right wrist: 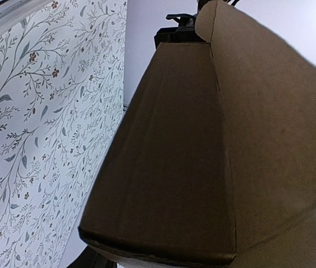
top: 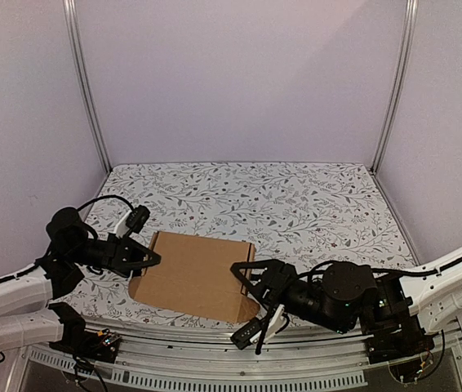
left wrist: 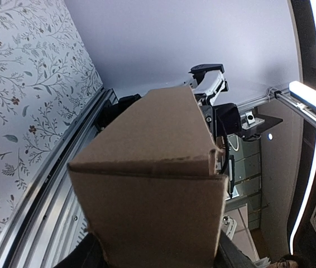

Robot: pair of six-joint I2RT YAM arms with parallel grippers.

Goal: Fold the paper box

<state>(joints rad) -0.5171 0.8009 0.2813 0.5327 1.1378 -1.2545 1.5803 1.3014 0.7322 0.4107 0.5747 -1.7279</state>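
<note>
The paper box point(top: 194, 273) is a brown cardboard carton, folded flat-sided, held in the air above the near part of the floral table cloth point(top: 296, 196). My left gripper point(top: 145, 260) is shut on its left end. In the left wrist view the box point(left wrist: 158, 195) fills the gap between my dark fingers point(left wrist: 79, 255). My right gripper point(top: 247, 282) straddles the box's right end. In the right wrist view the box point(right wrist: 202, 139) fills the middle and right of the frame, and only one dark finger point(right wrist: 88, 260) shows at its lower edge, close against the cardboard.
An aluminium rail point(top: 215, 371) runs along the table's near edge beneath the box. Lavender walls with metal corner posts point(top: 88, 90) enclose the table at the back and sides. A white camera mount point(top: 255, 331) hangs off the right arm.
</note>
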